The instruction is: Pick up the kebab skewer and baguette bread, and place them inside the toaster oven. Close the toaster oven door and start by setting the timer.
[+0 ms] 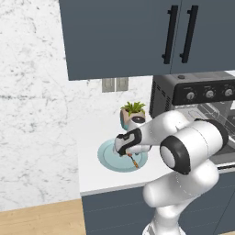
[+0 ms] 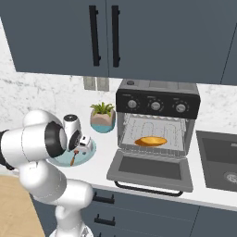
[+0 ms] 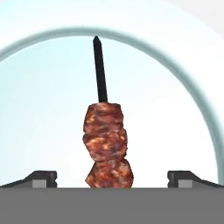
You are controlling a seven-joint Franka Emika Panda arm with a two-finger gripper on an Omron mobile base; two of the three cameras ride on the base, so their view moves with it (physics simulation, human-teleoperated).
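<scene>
The gripper (image 3: 112,177) hung low over the pale blue plate (image 3: 39,48) on the tabletop (image 1: 96,176), wide open and holding nothing, with the kebab skewer (image 3: 106,140) lying between its tips. The thin stick could roll or slip out if the tips closed off-center or only pinched the meat. Farther right, the baguette bread (image 2: 150,140) lay inside the toaster oven (image 2: 157,118), and the toaster oven door (image 2: 150,169) hung down open.

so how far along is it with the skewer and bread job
Done: the golden oval baguette bread lies on the rack of the boxy dark grey toaster oven. In hand: the open gripper straddles the meat-threaded kebab skewer on the round pale blue plate. Left: loading the skewer, shutting the drop-down toaster oven door, setting the timer.
</scene>
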